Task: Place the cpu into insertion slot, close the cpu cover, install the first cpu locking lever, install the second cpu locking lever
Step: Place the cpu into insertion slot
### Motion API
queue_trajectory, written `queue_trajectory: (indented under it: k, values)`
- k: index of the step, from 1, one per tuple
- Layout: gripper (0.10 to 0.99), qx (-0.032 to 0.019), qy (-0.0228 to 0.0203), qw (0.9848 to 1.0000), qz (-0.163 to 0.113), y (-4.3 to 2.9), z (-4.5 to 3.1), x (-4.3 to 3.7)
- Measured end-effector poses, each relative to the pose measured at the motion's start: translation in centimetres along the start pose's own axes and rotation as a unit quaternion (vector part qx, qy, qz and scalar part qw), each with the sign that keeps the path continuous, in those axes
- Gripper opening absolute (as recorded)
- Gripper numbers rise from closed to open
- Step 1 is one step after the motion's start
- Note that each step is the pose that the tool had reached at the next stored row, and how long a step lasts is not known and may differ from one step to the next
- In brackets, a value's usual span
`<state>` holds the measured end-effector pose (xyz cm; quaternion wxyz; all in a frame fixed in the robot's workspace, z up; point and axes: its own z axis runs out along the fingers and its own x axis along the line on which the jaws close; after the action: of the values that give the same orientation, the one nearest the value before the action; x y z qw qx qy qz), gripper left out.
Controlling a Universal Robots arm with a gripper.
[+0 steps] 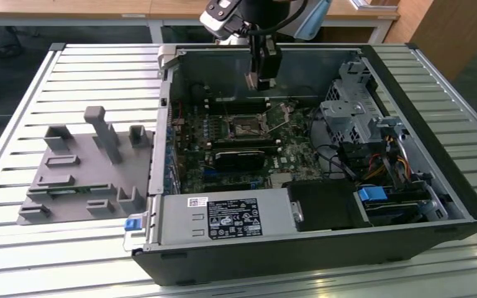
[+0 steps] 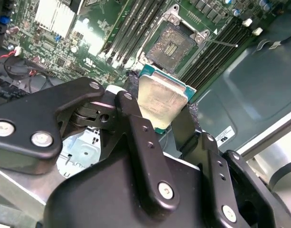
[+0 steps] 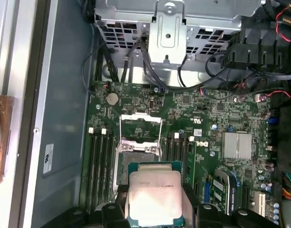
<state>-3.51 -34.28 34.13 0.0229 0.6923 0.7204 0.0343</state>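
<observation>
Claw [image 2: 160, 111] clamps the chip [image 2: 163, 95] near the open socket [image 2: 171, 46] — a tilted or offset drop (a judgement) could seat it crooked.

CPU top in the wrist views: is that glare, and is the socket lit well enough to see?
First wrist view: glare washes the cpu in the hand pale; the insertion slot beyond is evenly lit. Second wrist view: a heatsink is blown out white, the slot clear. Exterior view: the case walls shade the board.
</observation>
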Motion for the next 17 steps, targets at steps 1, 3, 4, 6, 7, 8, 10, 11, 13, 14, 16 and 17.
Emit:
queue_trajectory:
  k: [1, 3, 4, 6, 7, 8, 10, 11, 13, 14, 16, 17]
  values:
    - [0.525, -0.0001, -0.0008, 1.0000, 0.004, -0.01, 0.08, 0.03]
    - [0.525, -0.0015, -0.0041, 1.0000, 0.008, -0.01, 0.22, 0.11]
    - [0.525, -0.0026, -0.0062, 0.9999, 0.009, -0.02, 0.28, 0.16]
    - [0.525, -0.0043, -0.0090, 0.9999, 0.010, -0.03, 0.47, 0.25]
    - [0.525, -0.0046, -0.0094, 0.9999, 0.010, -0.05, 0.64, 0.29]
    - [0.525, -0.0047, -0.0094, 0.9999, 0.010, -0.07, 0.82, 0.33]
    - [0.525, -0.0047, -0.0095, 0.9999, 0.010, -0.14, 1.17, 0.36]
    - [0.525, -0.0047, -0.0091, 0.9999, 0.010, -0.19, 1.35, 0.36]
    - [0.525, -0.0047, -0.0088, 0.9999, 0.010, -0.28, 1.72, 0.39]
    - [0.525, -0.0047, -0.0089, 0.9999, 0.010, -0.32, 1.89, 0.40]
    - [0.525, -0.0047, -0.0089, 0.9999, 0.010, -0.47, 2.24, 0.42]
    - [0.525, -0.0047, -0.0089, 0.9999, 0.010, -0.56, 2.43, 0.46]
